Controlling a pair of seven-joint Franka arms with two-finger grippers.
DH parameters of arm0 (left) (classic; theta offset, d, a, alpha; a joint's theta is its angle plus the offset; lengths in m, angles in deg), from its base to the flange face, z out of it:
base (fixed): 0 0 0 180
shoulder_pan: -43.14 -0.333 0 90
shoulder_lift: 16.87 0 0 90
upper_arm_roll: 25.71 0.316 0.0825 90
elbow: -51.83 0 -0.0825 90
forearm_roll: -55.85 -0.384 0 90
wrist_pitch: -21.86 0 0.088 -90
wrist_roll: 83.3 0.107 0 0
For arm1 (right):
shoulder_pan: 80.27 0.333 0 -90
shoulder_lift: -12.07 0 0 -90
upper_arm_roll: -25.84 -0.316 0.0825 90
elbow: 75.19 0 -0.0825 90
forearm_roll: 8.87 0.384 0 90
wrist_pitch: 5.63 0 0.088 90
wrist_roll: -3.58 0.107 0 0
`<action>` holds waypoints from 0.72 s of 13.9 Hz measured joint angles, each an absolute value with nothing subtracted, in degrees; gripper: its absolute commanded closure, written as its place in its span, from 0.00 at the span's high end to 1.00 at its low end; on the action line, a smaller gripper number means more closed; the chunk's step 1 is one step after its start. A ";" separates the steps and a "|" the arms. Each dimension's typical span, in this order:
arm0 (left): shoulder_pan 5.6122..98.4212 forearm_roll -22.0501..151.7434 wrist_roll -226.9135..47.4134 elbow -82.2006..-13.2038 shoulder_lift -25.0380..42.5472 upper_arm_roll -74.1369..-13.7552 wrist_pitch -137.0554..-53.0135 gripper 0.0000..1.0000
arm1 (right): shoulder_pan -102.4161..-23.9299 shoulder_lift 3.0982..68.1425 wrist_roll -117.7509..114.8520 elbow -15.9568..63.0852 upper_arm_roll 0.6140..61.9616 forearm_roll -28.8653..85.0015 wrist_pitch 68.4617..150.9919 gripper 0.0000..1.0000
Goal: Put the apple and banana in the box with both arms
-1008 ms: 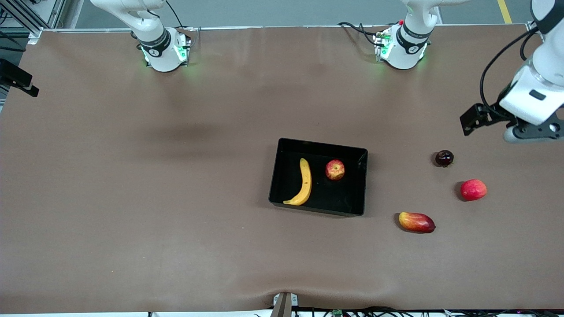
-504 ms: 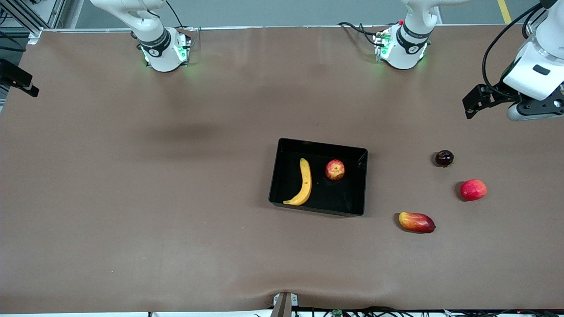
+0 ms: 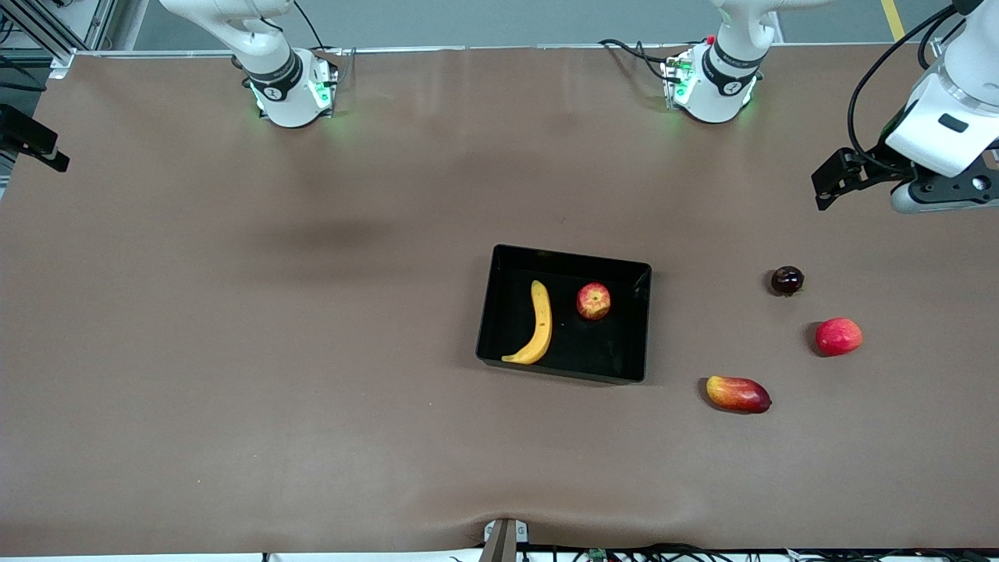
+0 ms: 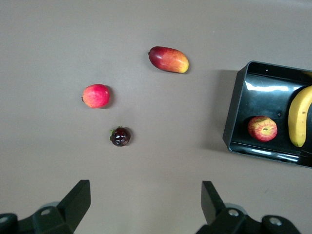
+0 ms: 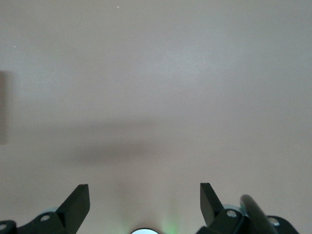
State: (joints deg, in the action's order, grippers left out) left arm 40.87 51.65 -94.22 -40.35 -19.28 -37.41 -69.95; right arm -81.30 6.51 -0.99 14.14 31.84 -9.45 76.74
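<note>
The apple [image 3: 594,301] and the banana [image 3: 536,324] both lie on the floor of the box [image 3: 563,371], just right of centre in the front frame. The banana lies along the wall toward the right arm's end; the apple sits beside it, apart from it, toward the left arm's end. By my reading, the placement is done.

My left gripper [image 4: 144,202] hangs in the air at the right edge of the front frame, over bare table at my left arm's end. Its fingers [image 4: 78,197] are spread wide and hold nothing. My right gripper [image 5: 144,200] is likewise spread wide and empty, over bare table; the front frame shows only part of it, at the left edge.

Outside the box, right of centre in the front frame, lie three distractors: a mango-shaped fruit [image 3: 737,393], a plain red fruit [image 3: 839,336] and a small dark fruit [image 3: 787,280].

Risks from here:
- A low pass by the left gripper could strike the dark fruit, the nearest item to it, and roll it.
- Any contact with the box wall could shift the box and disturb the apple, which is round and could roll.

Limits of view: the right arm's hand is cut off at the left edge of the front frame. The left wrist view crops the banana and the box at its right edge. The dark fruit's type cannot be made out.
</note>
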 measured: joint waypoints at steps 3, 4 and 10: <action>40.87 53.86 -94.22 -40.59 -19.25 -37.41 -70.11 1.00 | -81.30 6.51 -0.99 14.14 31.83 -9.33 76.74 1.00; 40.87 53.94 -94.22 -40.61 -19.25 -37.41 -70.11 1.00 | -81.30 6.51 -0.99 14.14 31.83 -9.27 76.74 1.00; 40.86 53.97 -94.22 -40.59 -19.25 -37.37 -70.11 1.00 | -81.29 6.52 -0.99 14.22 31.55 -6.79 74.11 1.00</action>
State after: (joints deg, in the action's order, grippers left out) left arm 40.86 53.97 -94.22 -40.59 -19.25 -37.37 -70.11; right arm -81.29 6.52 -0.99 14.22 31.55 -6.79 74.11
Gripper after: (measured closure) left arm 0.000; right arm 0.000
